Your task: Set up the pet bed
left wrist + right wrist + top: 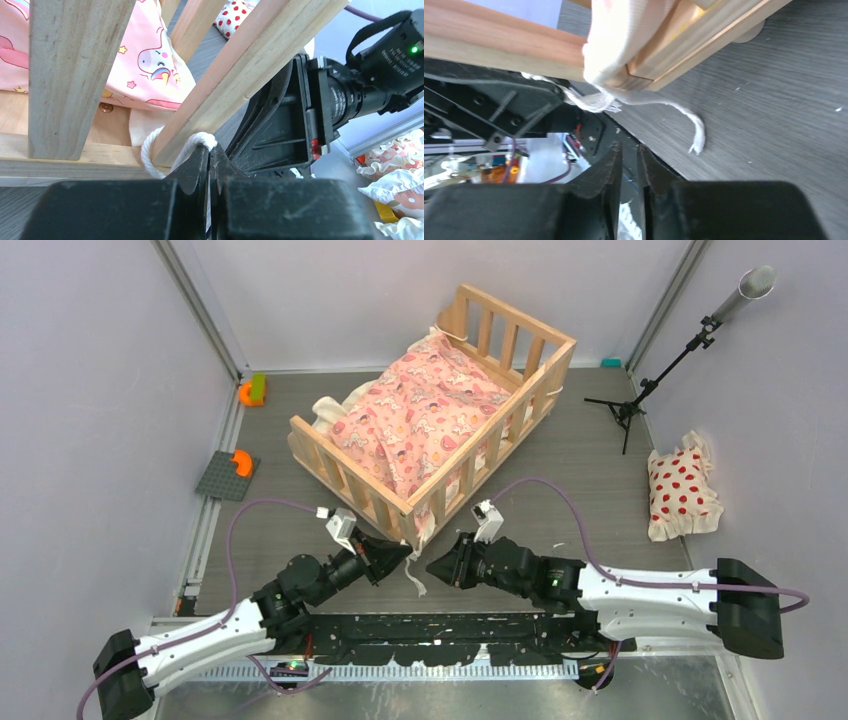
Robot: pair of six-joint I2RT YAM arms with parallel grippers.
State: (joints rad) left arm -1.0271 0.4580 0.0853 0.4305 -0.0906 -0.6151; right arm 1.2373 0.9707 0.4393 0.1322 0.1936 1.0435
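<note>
The pet bed [492, 424], a light wooden slatted frame, stands mid-table with a pink cartoon-print cushion [420, 410] lying in it. At its near corner my left gripper [405, 552] is shut on a white cord tie [150, 150], which loops around the corner post [240, 75]. My right gripper [432, 563] faces it from the right, just off that corner. In the right wrist view the right gripper [629, 150] stands slightly open with nothing between its fingers. A loose tie end [696, 132] trails on the floor under the bed's corner [499, 45].
A white pillow with red dots [682, 490] lies at the right. A black tripod stand [640, 400] rises behind it. At the left edge lie a grey baseplate [220, 480] with an orange piece and an orange-green toy [252, 390]. Walls enclose three sides.
</note>
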